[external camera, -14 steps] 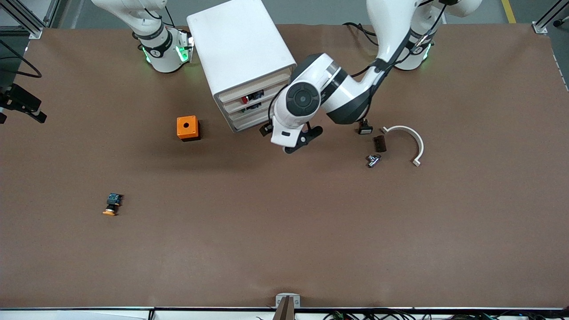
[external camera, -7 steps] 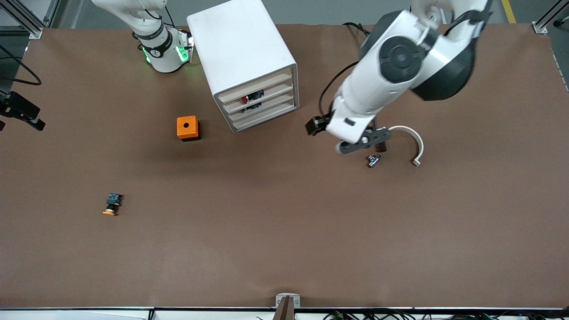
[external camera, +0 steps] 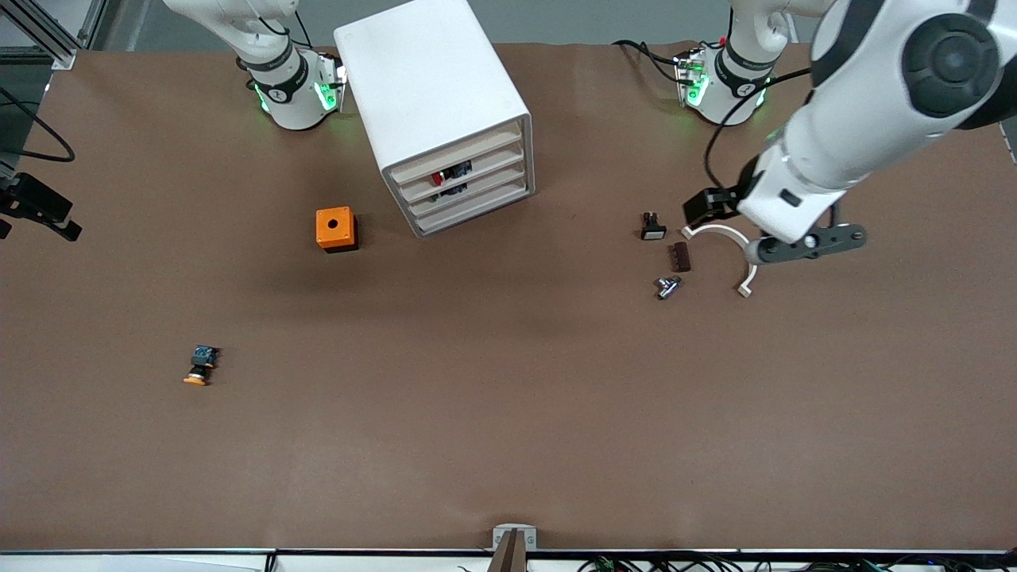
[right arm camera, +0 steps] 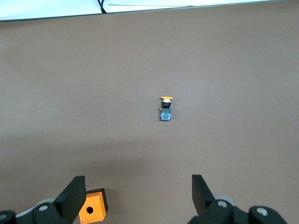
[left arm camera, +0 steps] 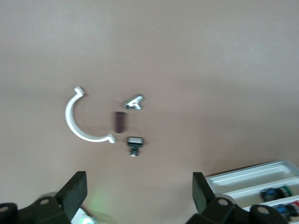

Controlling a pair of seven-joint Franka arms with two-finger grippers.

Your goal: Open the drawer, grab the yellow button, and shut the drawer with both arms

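Note:
The white cabinet [external camera: 429, 75] stands near the robots' bases. Its topmost drawer [external camera: 454, 152] is pulled out, with small parts in it. The button [external camera: 199, 366], with its orange cap and bluish end, lies on the bare table nearer the front camera, toward the right arm's end; it also shows in the right wrist view [right arm camera: 165, 110]. My left gripper [external camera: 801, 245] hangs open and empty over the small parts by the white clip [external camera: 743, 250], with its fingertips [left arm camera: 77, 186] wide apart. My right gripper [right arm camera: 138, 196] is open and empty, high over the table, and shows only in part at the left edge of the front view.
An orange cube [external camera: 336, 229] with a black hole sits beside the cabinet. A small black switch [external camera: 652, 228], a brown block [external camera: 679, 257] and a metal piece [external camera: 667, 287] lie by the clip. Black gear [external camera: 36, 202] juts in at the right arm's table end.
My left arm has swung away from the cabinet front toward its own end of the table and risen. The drawers now show in full, the top one open. The button has not moved.

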